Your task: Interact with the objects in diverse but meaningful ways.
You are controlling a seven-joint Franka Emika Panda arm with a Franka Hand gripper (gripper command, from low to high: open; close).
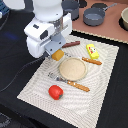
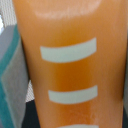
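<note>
My gripper (image 1: 56, 54) is shut on the orange-yellow ridged pastry (image 1: 59, 55) and holds it just above the mat, beside the tan plate (image 1: 72, 69). In the wrist view the pastry (image 2: 67, 65) fills the frame, showing pale stripes, with one grey-teal finger (image 2: 10, 80) pressed against its side. A red tomato (image 1: 55, 92) lies on the near part of the mat. The small yellow block (image 1: 92, 50) sits toward the exterior view's right. The thin dark-brown sausage (image 1: 71, 44) lies just beyond the gripper.
A pale woven placemat (image 1: 35, 82) lies under everything. An orange-handled fork (image 1: 72, 83) rests by the plate's near rim and an orange-handled knife (image 1: 92, 61) at its far right. Two grey pots (image 1: 94, 16) (image 1: 70, 7) stand at the back.
</note>
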